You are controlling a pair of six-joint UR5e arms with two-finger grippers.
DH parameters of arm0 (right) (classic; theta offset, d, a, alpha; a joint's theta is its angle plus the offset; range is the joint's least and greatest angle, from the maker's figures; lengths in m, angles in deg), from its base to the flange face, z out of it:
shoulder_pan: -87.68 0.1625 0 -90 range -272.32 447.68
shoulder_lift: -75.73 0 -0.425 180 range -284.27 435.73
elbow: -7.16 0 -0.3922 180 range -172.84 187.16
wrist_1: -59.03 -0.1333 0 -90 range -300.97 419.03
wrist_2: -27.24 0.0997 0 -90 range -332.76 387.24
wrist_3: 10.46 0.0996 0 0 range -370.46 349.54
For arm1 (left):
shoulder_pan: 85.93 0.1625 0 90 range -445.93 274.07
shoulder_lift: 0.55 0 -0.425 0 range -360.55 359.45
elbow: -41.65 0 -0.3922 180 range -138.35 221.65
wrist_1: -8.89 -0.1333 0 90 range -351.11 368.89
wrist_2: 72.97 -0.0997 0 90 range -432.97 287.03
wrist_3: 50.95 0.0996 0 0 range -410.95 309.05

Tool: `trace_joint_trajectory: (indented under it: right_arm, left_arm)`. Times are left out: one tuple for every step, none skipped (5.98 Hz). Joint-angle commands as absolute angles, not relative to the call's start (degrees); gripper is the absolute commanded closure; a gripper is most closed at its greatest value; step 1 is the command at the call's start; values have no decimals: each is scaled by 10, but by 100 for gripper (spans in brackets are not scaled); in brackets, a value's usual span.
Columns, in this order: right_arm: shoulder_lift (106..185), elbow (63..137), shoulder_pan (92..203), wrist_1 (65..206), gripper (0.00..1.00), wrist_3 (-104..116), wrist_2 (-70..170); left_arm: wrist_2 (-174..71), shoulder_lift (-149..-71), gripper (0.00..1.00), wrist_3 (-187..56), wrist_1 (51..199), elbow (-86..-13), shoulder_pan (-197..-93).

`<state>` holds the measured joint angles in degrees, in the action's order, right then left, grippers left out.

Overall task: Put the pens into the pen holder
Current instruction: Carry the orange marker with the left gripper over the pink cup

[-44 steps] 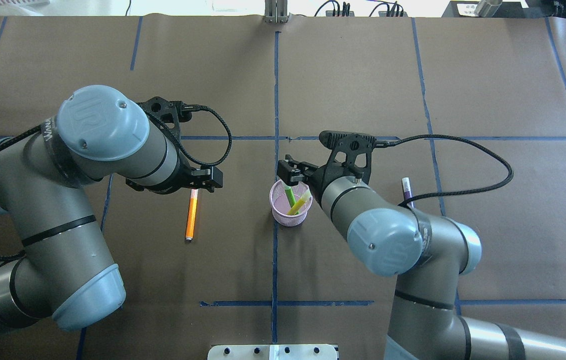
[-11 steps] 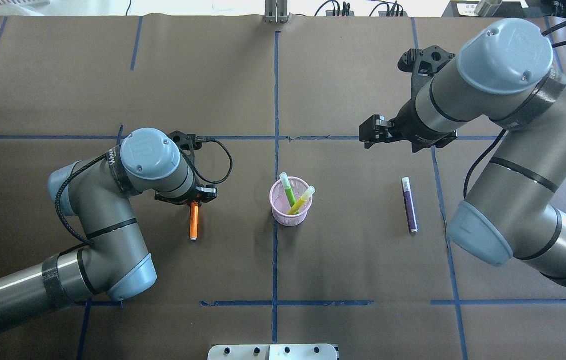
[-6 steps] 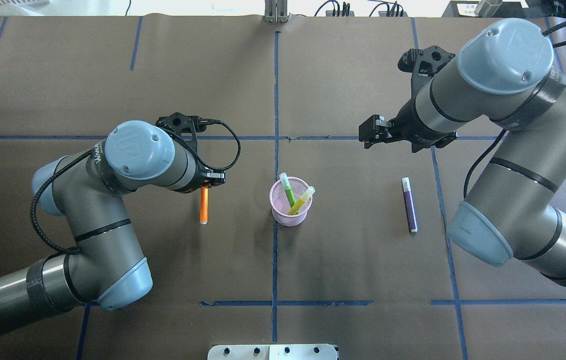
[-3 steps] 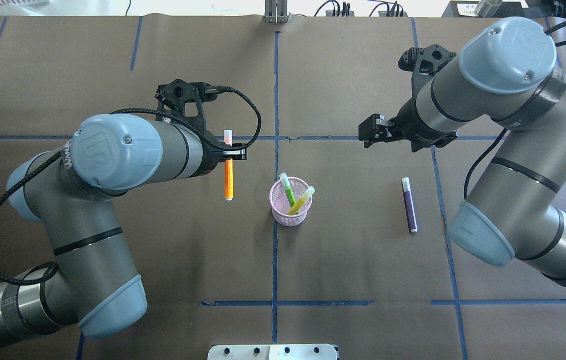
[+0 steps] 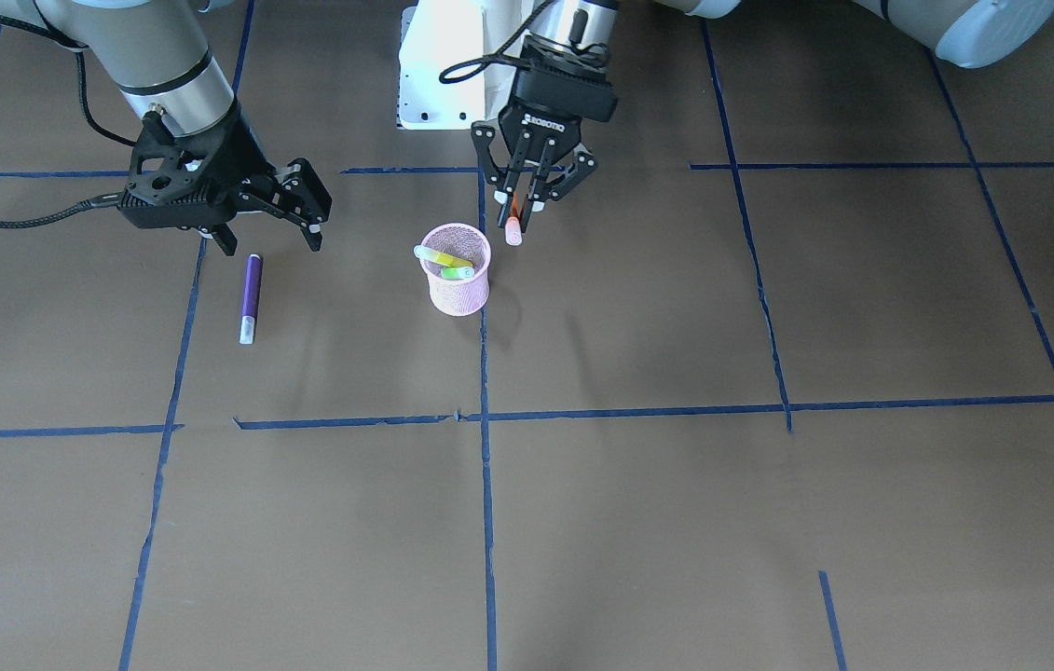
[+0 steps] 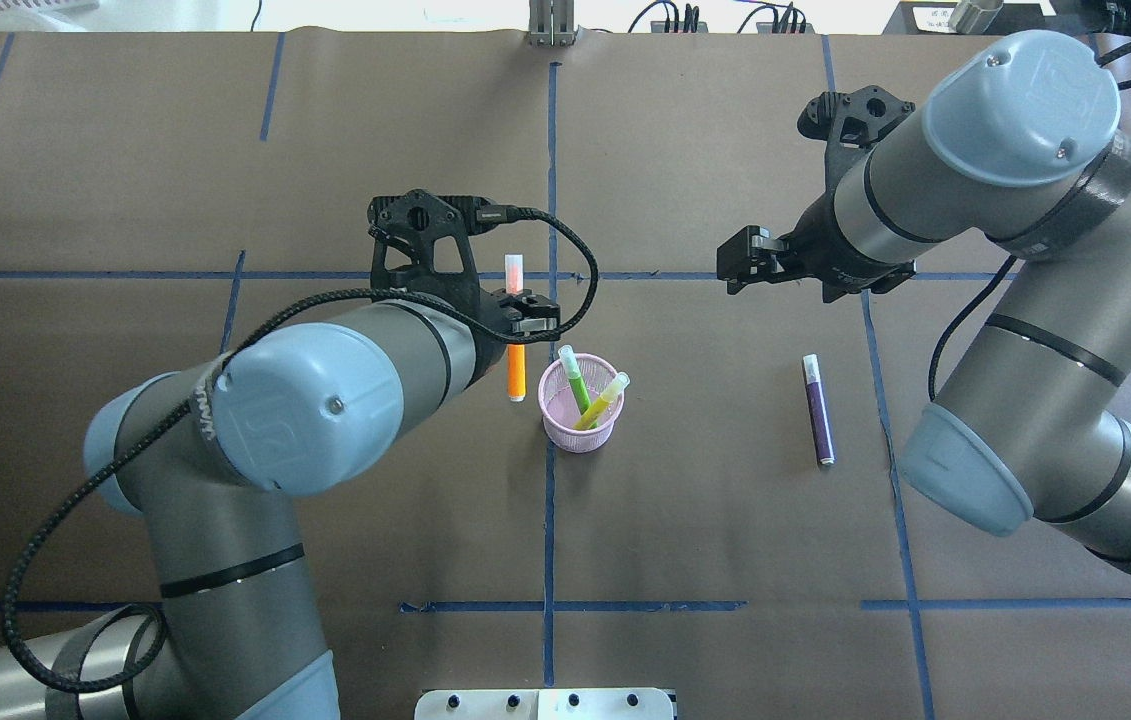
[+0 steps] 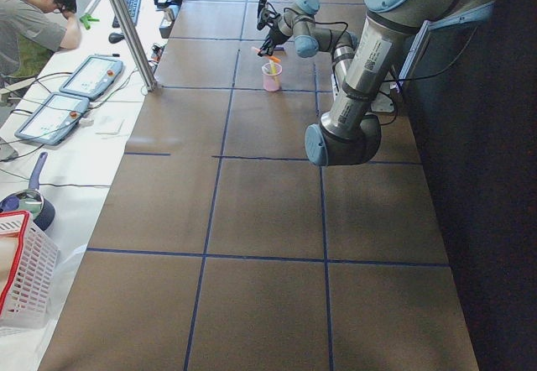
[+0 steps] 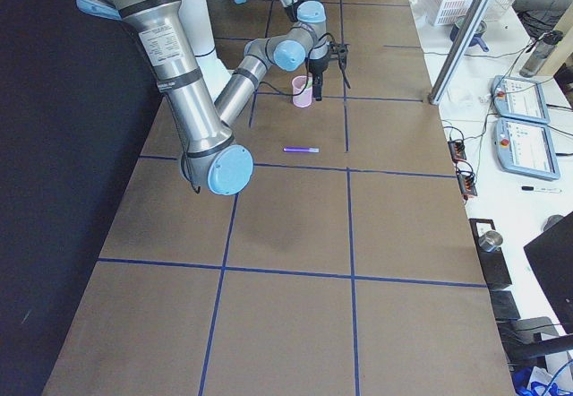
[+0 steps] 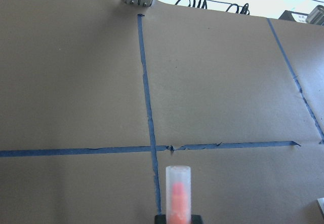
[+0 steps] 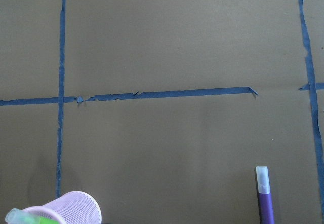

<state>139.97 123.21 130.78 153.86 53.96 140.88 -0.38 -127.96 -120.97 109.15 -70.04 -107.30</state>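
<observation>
Orange pen (image 6: 516, 378) is clamped in left tool (image 6: 520, 318) beside pen holder (image 6: 565, 432); right tool (image 6: 728, 273) is spread wide, empty.

The table (image 6: 725, 560) is covered with brown paper and divided into squares by blue tape lines (image 6: 549, 540). A white bench (image 7: 84, 148) is set along one long side, where two control tablets (image 7: 88, 75), a keyboard (image 7: 130, 6) and a red-rimmed white basket (image 7: 21, 270) are seen. A metal post (image 7: 127, 27) is fixed at the table's edge. A person (image 7: 33, 18) is seated at the bench.
</observation>
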Motion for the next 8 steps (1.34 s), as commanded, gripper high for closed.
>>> trace_joint_trajectory:
  right_arm:
    - [1400, 1233, 1307, 1539, 0, 540, 1409]
    - [1400, 1233, 1307, 1539, 0, 540, 1409]
    - [1400, 1232, 1307, 1539, 0, 540, 1409]
    - [1400, 1232, 1307, 1539, 0, 540, 1409]
    - [1401, 1232, 1307, 1539, 0, 540, 1409]
    - [1403, 1232, 1307, 1539, 0, 540, 1409]
    - [1403, 1232, 1307, 1539, 0, 540, 1409]
    - [1403, 1232, 1307, 1539, 0, 540, 1409]
  left_arm:
    - [-99, -1287, 100, -1186, 1172, -641, -1040]
    - [-124, -1290, 98, -1155, 1226, -594, -1031]
    - [-126, -1289, 98, -1155, 1230, -582, -1030]
    - [-146, -1290, 96, -1155, 1231, -572, -1017]
    - [-148, -1295, 93, -1155, 1231, -560, -1013]
    - [-148, -1301, 88, -1155, 1231, -560, -1010]
    - [-146, -1303, 61, -1155, 1231, -559, -1009]
    - [-143, -1309, 17, -1155, 1231, -559, -1009]
